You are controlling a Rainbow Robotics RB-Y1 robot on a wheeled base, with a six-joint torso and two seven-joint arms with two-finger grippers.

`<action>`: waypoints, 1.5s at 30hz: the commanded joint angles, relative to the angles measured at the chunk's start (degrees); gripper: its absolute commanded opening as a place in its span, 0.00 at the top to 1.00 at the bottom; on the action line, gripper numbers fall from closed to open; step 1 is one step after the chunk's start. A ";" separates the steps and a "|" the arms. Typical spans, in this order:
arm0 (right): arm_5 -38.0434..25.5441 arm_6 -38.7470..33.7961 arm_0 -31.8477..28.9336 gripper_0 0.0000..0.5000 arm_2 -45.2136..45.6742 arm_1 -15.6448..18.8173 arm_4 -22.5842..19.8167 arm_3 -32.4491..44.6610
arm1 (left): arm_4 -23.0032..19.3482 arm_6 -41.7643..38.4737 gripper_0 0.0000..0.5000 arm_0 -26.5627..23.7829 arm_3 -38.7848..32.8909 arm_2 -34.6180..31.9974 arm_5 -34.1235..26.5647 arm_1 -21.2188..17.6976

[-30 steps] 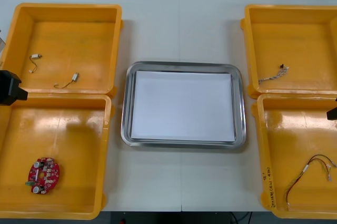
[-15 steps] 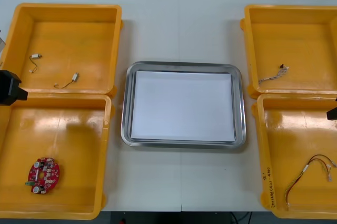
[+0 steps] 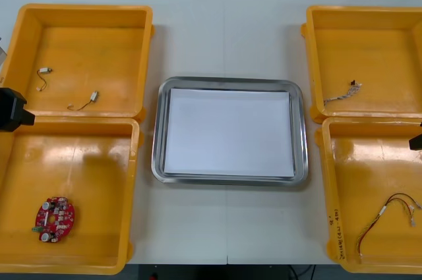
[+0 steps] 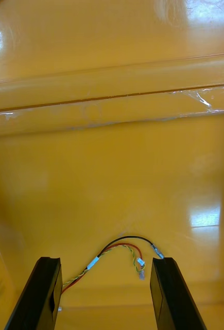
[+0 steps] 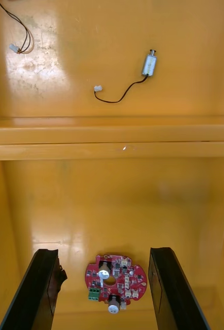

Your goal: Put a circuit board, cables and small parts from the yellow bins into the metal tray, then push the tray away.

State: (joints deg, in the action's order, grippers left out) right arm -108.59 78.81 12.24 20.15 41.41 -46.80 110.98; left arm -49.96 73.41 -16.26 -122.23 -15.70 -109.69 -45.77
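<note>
A round red circuit board (image 3: 55,219) lies in the near left yellow bin (image 3: 132,188). In the left wrist view the board (image 5: 115,282) sits low between the fingers of my open left gripper (image 5: 102,256), which hovers above it. A red and yellow cable (image 3: 389,217) lies in the near right yellow bin (image 3: 328,188). My right gripper (image 4: 105,263) is open over that bin, and the cable (image 4: 117,251) curls on the floor between its fingers. The metal tray (image 3: 158,135), white inside, holds nothing.
Two small metal parts (image 3: 94,96) (image 3: 45,70) with thin wires lie in the far left bin (image 3: 146,56). A twisted blue and white cable (image 3: 341,94) is in the far right bin (image 3: 310,62). The bins flank the tray closely on both sides.
</note>
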 commanded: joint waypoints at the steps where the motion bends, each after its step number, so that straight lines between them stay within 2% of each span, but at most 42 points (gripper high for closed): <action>1: -0.04 -0.23 0.51 0.00 1.39 2.53 -0.48 0.37 | -0.40 -2.13 0.00 0.71 -1.69 -1.70 -0.31 -2.49; 4: -0.04 -0.23 0.51 0.00 1.39 2.53 -0.48 0.37 | -0.40 -2.13 0.00 0.71 -1.69 -1.70 -0.31 -2.49; 5: -0.04 -0.23 0.51 0.00 1.39 2.53 -0.48 0.37 | -0.49 -2.13 0.00 2.82 -0.73 -0.56 -0.31 -0.02; 7: -0.04 -0.23 0.51 0.00 1.39 2.53 -0.48 0.37 | -0.40 -2.04 0.00 3.08 -0.99 -0.74 -0.31 0.68; 18: -0.04 -0.23 0.51 0.00 1.39 2.53 -0.48 0.37 | -0.66 -1.52 0.00 5.01 -1.96 -0.91 -0.31 -0.20; 27: 3.65 -0.32 1.47 0.00 2.88 2.80 -0.30 0.73 | -1.19 -1.43 0.00 12.40 -6.18 -1.35 -0.31 -0.90; 34: 3.65 -1.29 0.42 0.00 2.79 2.80 0.22 0.81 | -1.63 -1.34 0.00 17.32 -8.55 -1.35 -0.31 -0.90; 42: 3.73 -2.96 -3.71 0.00 2.88 2.88 0.49 0.73 | -1.72 -1.08 0.00 22.59 -10.04 -1.35 6.41 -0.82; 45: 3.65 -4.01 -5.65 0.00 2.79 2.88 0.49 0.99 | -1.81 -0.46 0.00 25.58 -10.13 -1.35 11.16 -0.82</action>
State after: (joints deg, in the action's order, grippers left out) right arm -105.39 78.21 9.03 21.07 41.69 -46.72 110.93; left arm -51.23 73.41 5.52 -130.39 -15.66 -101.77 -45.43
